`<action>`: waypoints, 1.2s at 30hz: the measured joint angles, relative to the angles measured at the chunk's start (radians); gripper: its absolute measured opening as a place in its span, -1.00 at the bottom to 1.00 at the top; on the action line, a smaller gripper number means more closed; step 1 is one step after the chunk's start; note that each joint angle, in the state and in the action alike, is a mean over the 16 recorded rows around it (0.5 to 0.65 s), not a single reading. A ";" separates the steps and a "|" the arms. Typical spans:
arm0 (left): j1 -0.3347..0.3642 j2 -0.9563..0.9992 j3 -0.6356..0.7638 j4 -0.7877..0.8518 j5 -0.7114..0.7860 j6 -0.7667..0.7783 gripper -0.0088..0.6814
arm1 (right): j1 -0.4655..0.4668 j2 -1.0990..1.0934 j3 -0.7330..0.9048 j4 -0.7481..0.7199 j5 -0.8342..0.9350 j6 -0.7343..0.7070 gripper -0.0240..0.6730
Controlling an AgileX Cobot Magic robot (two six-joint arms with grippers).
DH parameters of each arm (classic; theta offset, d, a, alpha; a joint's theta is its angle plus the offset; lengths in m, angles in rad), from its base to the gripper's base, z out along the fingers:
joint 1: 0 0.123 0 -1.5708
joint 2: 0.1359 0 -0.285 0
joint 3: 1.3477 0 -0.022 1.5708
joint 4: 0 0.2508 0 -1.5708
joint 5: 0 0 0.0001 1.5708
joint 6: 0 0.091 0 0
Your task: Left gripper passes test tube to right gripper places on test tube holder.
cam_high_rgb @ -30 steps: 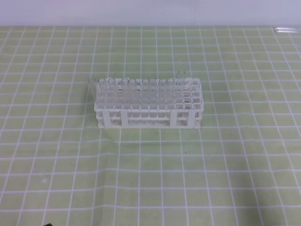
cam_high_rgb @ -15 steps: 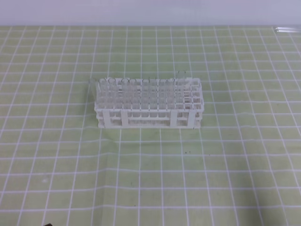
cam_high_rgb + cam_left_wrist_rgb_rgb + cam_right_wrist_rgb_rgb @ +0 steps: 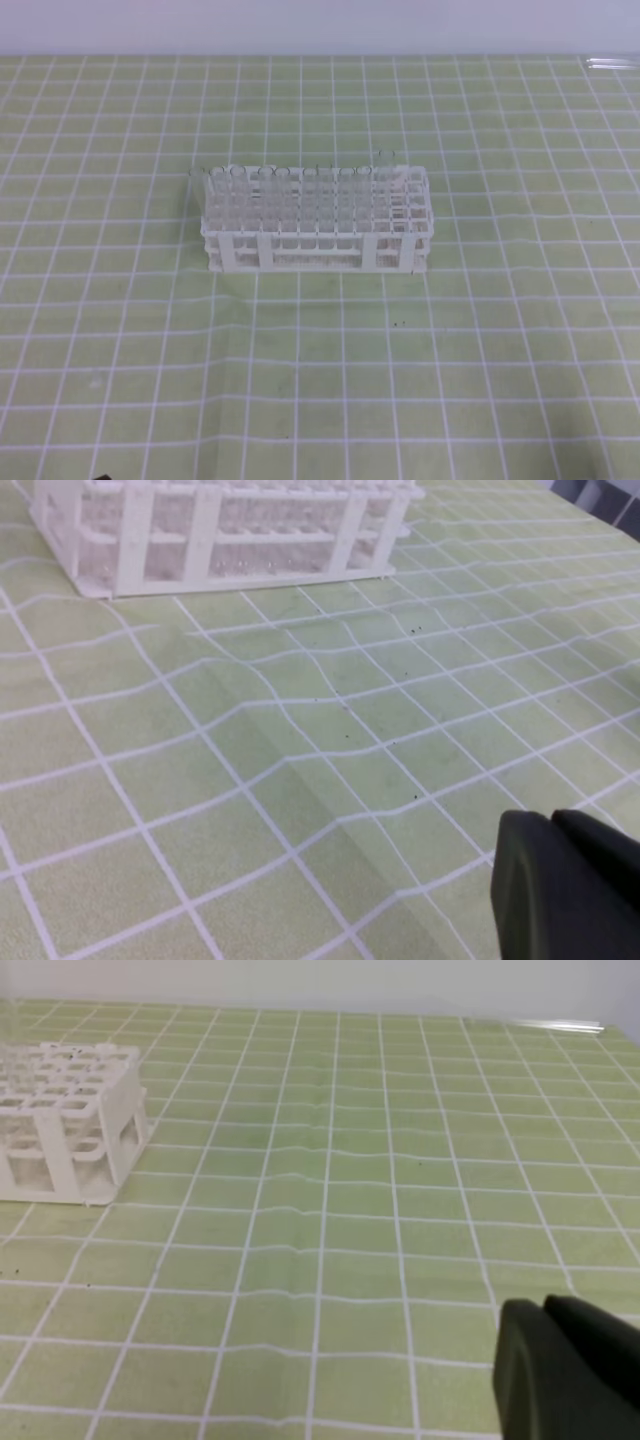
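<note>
The white test tube holder (image 3: 318,250) stands mid-table with rows of clear tubes filling its left and middle holes; its right-end holes look empty. It shows at the top of the left wrist view (image 3: 205,540) and at the left of the right wrist view (image 3: 110,1130). A slim clear test tube (image 3: 610,63) lies flat at the far right edge of the mat, also a faint streak (image 3: 545,1027). My left gripper (image 3: 551,820) is shut and empty, low over the mat in front of the rack. My right gripper (image 3: 543,1306) is likewise shut and empty, right of the rack.
A green mat with a white grid (image 3: 320,380) covers the table and is slightly wrinkled (image 3: 300,760). A pale wall (image 3: 320,25) runs along the far edge. Only a small dark tip of my left gripper shows in the exterior high view, at the bottom left edge.
</note>
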 joint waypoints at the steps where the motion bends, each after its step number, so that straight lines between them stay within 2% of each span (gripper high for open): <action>1: 0.000 0.000 0.000 0.000 0.000 0.000 -0.98 | 0.000 0.000 0.000 0.001 0.011 0.001 -0.98; 17: 0.002 0.002 0.007 0.025 -0.004 0.002 -0.98 | 0.000 0.000 0.000 0.025 0.039 0.002 -0.98; 22: 0.040 -0.006 0.006 0.084 -0.003 0.001 -0.98 | 0.000 0.000 0.000 0.029 0.039 0.002 -0.98; 27: 0.158 -0.013 0.004 0.140 -0.025 -0.003 -0.98 | 0.000 0.000 0.000 0.030 0.039 0.000 -0.98; 36: 0.530 -0.027 0.000 0.172 -0.133 -0.021 -0.98 | 0.000 0.000 0.000 0.031 0.039 -0.002 -0.98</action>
